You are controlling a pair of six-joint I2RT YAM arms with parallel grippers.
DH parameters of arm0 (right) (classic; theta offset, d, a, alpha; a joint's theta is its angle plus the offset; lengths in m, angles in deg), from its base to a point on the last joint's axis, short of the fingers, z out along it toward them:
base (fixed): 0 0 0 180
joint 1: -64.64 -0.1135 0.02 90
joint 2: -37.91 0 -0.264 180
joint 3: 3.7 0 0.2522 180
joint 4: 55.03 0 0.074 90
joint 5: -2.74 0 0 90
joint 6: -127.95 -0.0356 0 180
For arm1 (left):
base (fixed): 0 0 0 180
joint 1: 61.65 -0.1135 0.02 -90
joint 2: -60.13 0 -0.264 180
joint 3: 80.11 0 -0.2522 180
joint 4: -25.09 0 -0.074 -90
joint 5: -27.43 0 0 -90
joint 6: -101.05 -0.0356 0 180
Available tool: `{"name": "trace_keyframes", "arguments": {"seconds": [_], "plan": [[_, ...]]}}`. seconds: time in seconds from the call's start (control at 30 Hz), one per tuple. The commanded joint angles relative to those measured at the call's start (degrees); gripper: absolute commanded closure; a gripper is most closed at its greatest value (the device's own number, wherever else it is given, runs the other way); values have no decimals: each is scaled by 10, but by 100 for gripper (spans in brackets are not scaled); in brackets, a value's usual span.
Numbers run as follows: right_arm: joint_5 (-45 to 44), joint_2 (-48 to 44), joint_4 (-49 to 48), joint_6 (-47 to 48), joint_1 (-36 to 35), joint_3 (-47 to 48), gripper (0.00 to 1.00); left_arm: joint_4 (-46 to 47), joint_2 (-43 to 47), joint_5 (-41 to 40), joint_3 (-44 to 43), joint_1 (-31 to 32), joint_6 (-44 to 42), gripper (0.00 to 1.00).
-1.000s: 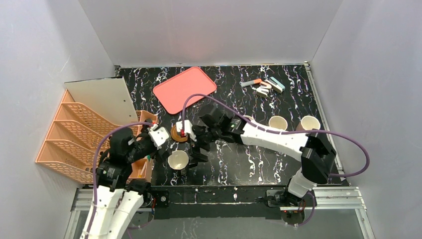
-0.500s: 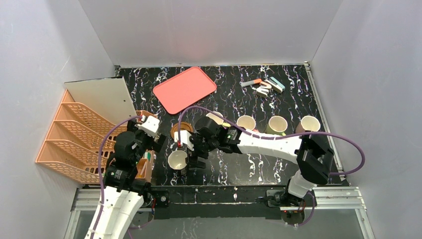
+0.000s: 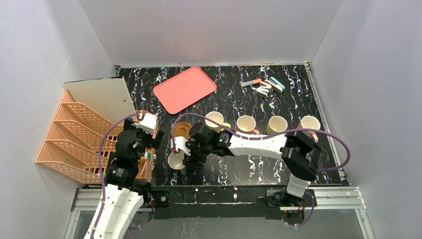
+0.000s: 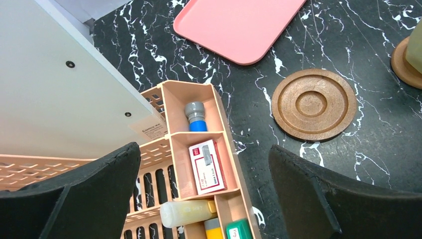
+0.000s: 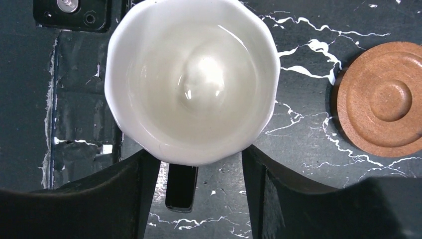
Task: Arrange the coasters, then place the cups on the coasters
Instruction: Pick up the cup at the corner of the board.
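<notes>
Cup step: your right gripper (image 5: 199, 153) straddles the dark-handled mug (image 5: 191, 79), grip not confirmable. Left gripper (image 4: 204, 149) gapes, empty. Next: clamp, lift, centre on the bare coaster (image 5: 385, 104).

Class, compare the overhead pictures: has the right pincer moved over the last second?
Yes. The right pincer moved toward the near edge, away from the pink tray, uncovering the coaster.
</notes>
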Motion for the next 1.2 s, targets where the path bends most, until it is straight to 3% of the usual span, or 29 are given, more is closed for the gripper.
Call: {"name": "trace_keyframes", "arguments": {"seconds": [0.0,0.13,0.33,0.57,0.83,1.17], "plan": [[1,-6,-11,1,-1,22,34,11,0,-20,7,-1,6,2],[18,0,-10,1,-2,23,49,12,1,-23,8,-1,5,2],[18,-2,-17,-5,-2,23,97,13,3,-26,7,0,4,2],[0,-19,-27,-11,-2,24,99,17,8,-35,9,-1,5,2],[-95,-53,-52,-9,7,35,99,22,4,-45,9,-1,7,2],[-73,-57,-49,-24,67,79,99,25,6,-54,11,-1,7,2]]}}
